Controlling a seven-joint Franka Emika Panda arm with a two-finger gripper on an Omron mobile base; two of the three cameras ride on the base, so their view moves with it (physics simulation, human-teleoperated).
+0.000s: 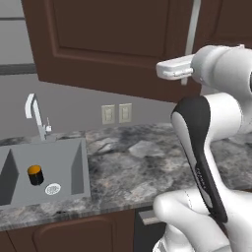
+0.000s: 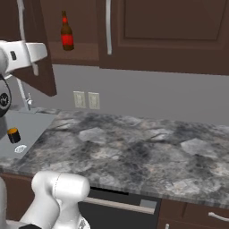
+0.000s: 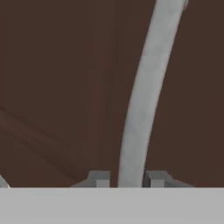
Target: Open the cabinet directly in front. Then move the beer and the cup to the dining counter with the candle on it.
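Note:
The dark brown cabinet [image 1: 113,29] hangs above the worktop, and its left door [image 2: 44,67] stands swung out. Inside, on the shelf, stands the beer [image 2: 67,32], a brown bottle with a red label. My gripper [image 3: 127,179] is at the door's long silver handle [image 3: 142,92], with one fingertip on each side of the bar. In the left base view the gripper [image 1: 186,74] sits at the handle's [image 1: 192,29] lower end. The cup, the dining counter and the candle are out of view.
A marbled worktop [image 2: 134,147] runs below the cabinet. At its left is a sink [image 1: 81,162] with a faucet [image 1: 34,115] and a black-and-orange cylinder [image 1: 35,174] in the basin. Two wall outlets [image 1: 117,113] sit on the grey backsplash.

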